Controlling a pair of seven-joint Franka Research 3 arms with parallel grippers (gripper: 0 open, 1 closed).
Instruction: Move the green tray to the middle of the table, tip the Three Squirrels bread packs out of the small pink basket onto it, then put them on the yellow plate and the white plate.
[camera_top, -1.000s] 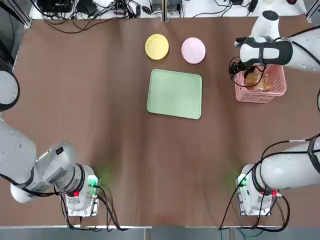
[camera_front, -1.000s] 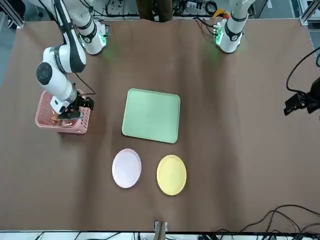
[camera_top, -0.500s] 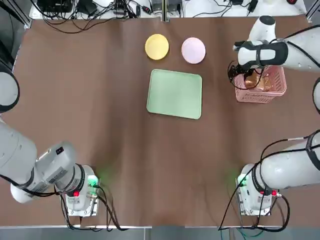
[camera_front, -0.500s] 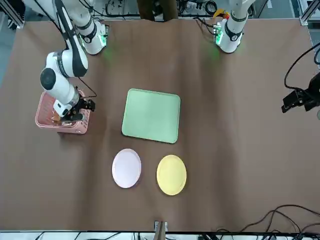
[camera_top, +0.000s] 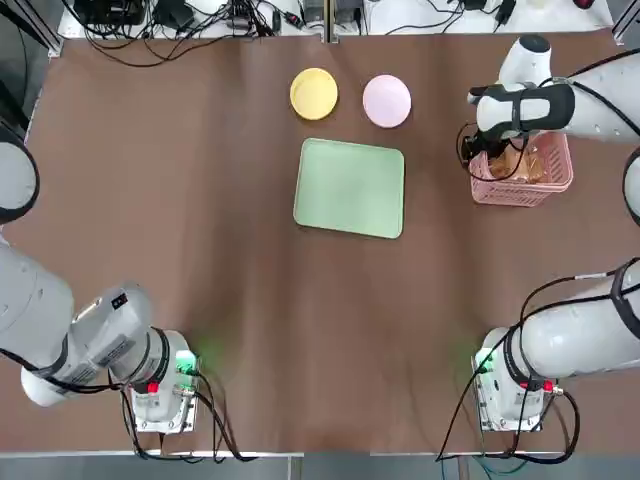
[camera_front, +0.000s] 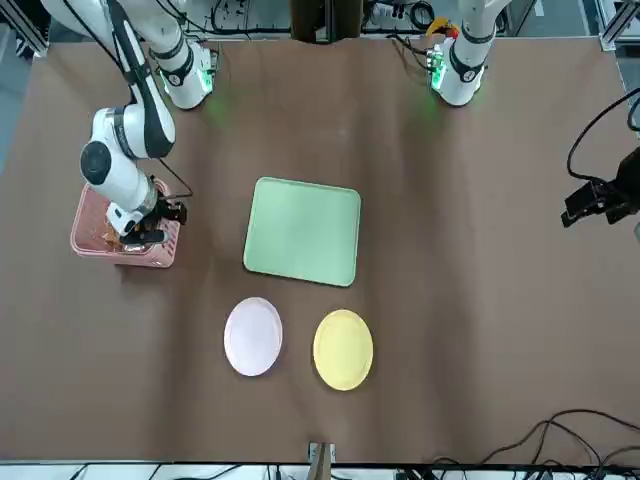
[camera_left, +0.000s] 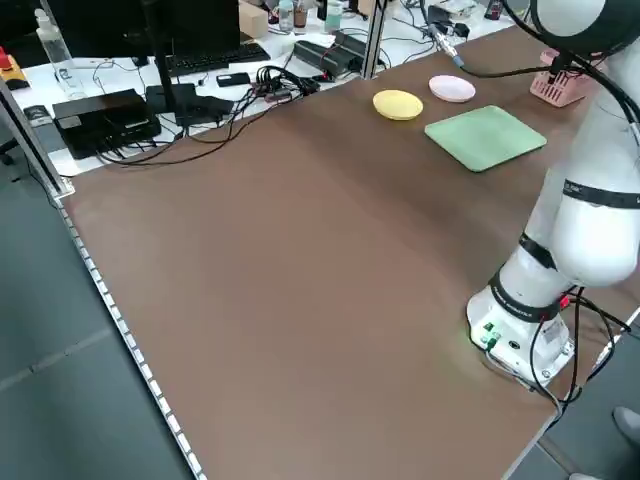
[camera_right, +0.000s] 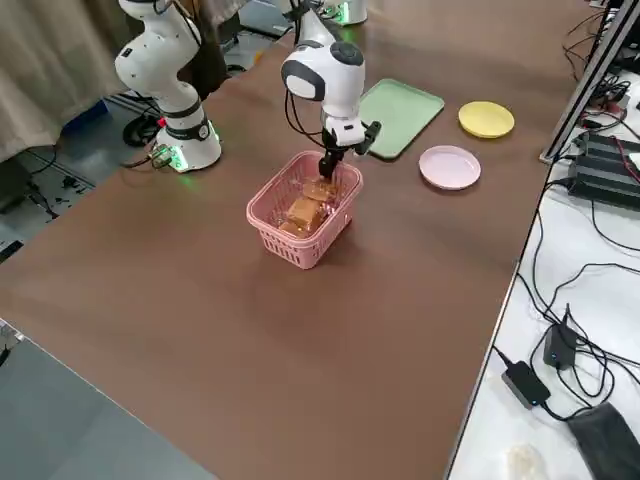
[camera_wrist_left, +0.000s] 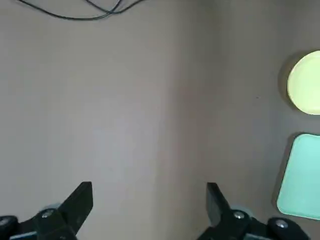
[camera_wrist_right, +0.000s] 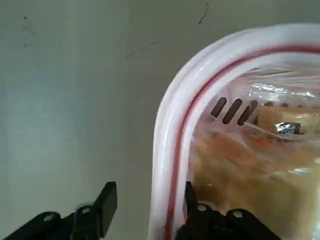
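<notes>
Idling off the near left: left gripper (camera_wrist_left: 149, 200), fingers spread wide, grasping nothing. Lying mid-table (camera_top: 200, 260): tray (camera_top: 350, 187). Sitting just beyond it: yellow plate (camera_top: 314, 93), white plate (camera_top: 386, 101). Straddling the basket (camera_top: 522, 168) rim at far right: right gripper (camera_wrist_right: 150, 207), one finger inside, one outside, not yet clamped. Resting inside the basket: packs (camera_right: 305, 207).

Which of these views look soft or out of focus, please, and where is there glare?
Right wrist view: the small pink basket rim is close and blurred, with glare on the Three Squirrels bread packs. Left wrist view: the yellow plate looks washed out. Top view: sharp, evenly lit.
</notes>
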